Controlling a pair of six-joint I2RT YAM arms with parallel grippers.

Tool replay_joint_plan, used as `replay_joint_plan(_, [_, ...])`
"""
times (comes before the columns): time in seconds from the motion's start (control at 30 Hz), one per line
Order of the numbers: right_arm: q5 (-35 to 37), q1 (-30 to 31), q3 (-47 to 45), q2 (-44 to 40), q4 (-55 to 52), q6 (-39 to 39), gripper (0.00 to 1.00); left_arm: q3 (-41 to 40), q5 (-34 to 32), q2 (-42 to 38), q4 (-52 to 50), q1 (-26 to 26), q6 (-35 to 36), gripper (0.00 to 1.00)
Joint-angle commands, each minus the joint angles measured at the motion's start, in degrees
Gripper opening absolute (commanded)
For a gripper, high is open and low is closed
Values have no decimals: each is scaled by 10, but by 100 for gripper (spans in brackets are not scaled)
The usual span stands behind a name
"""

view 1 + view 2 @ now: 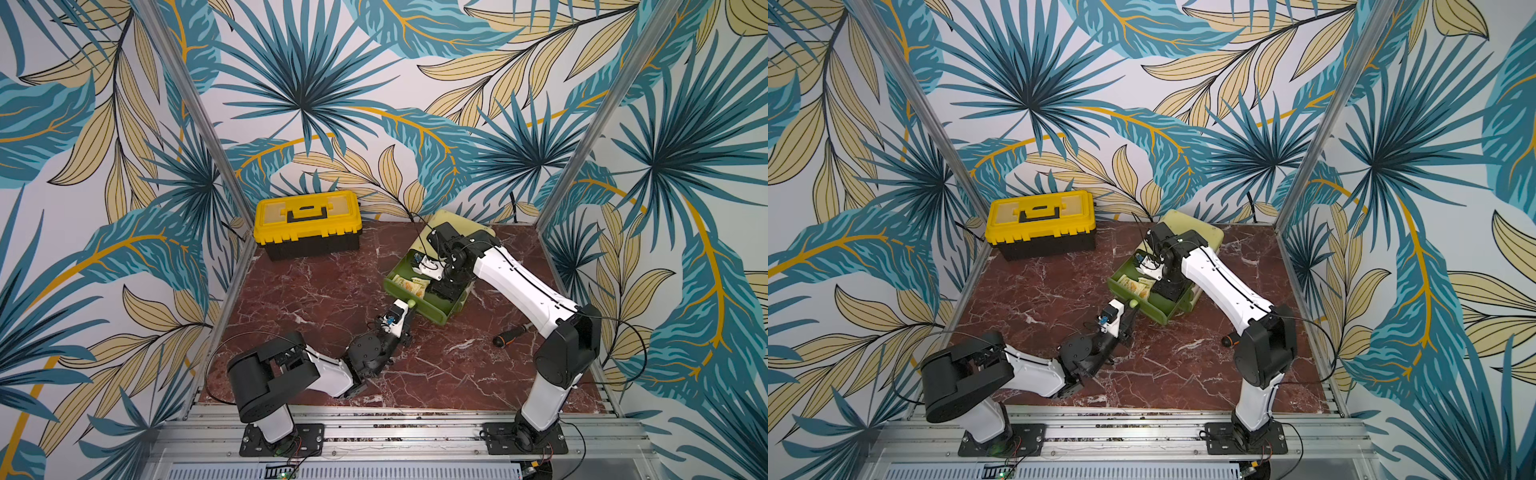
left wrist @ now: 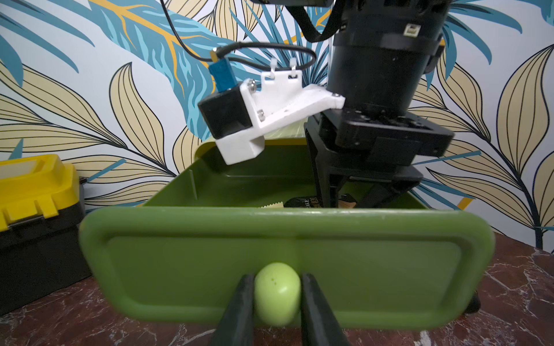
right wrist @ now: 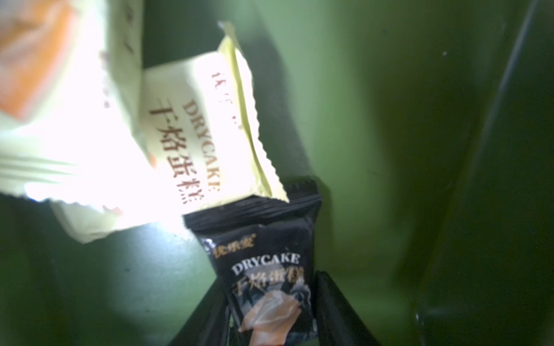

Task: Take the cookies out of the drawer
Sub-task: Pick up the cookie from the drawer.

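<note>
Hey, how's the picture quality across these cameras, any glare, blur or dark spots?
Right wrist view: the pale yellow packets are blown out by glare, the black packet is readable though soft, and the drawer wall falls into shadow. Left wrist view: the drawer front and knob are out of focus. Both top views: evenly lit, sharp.

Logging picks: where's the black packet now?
In the right wrist view, the black packet lies on the drawer floor between the fingers of the right gripper, one end under a pale yellow packet's corner.

Left gripper [image 2: 277, 280] fingers [image 2: 239, 305] clamped on the pale green knob [image 2: 277, 299] of the green drawer [image 2: 180, 263], right gripper [image 2: 352, 194] down inside it among cookie packets [image 2: 302, 202], yellow toolbox [image 2: 33, 185] aside
</note>
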Motion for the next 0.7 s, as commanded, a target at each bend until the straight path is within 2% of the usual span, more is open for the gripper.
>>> replay_joint_plan(0.0, [-2, 2, -6, -4, -16, -1, 44, -6, -18, -1, 33, 2, 13, 6])
replay_joint_plan(0.67, [-36, 2, 12, -59, -15, 4, 39, -2, -19, 1, 22, 2, 11, 5])
